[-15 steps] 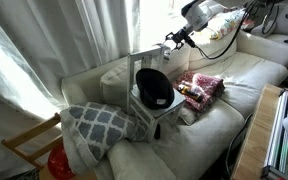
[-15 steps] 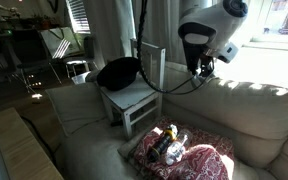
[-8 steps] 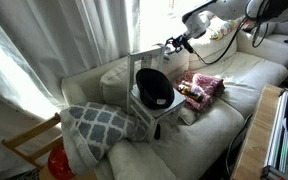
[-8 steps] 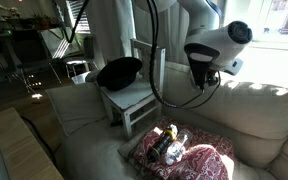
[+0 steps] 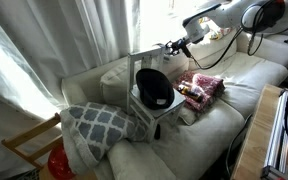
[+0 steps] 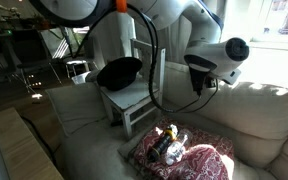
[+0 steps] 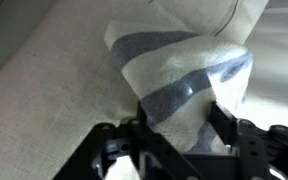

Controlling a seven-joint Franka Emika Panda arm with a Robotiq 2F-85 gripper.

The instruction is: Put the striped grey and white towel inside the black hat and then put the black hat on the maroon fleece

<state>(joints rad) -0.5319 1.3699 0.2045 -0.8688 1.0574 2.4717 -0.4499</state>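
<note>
In the wrist view my gripper (image 7: 179, 128) is closing on the striped grey and white towel (image 7: 184, 65), which bunches up between the fingers against the cream sofa. In both exterior views the gripper (image 5: 173, 45) (image 6: 204, 84) is at the sofa's backrest, behind the small white chair. The black hat (image 5: 154, 88) (image 6: 119, 72) lies on that chair's seat. The maroon fleece (image 5: 208, 84) (image 6: 194, 160) lies on the sofa seat beside the chair. The towel is too small to make out in the exterior views.
The white chair (image 5: 144, 112) (image 6: 136, 101) stands on the sofa. A small colourful object (image 5: 190, 91) (image 6: 165, 146) lies on the fleece. A grey patterned pillow (image 5: 99, 125) lies at the sofa's end. A wooden chair (image 5: 24, 147) and curtains stand beyond.
The arm has lowered and swung, bringing the wrist down closer to the sofa backrest. The hat, chair and fleece have not moved.
</note>
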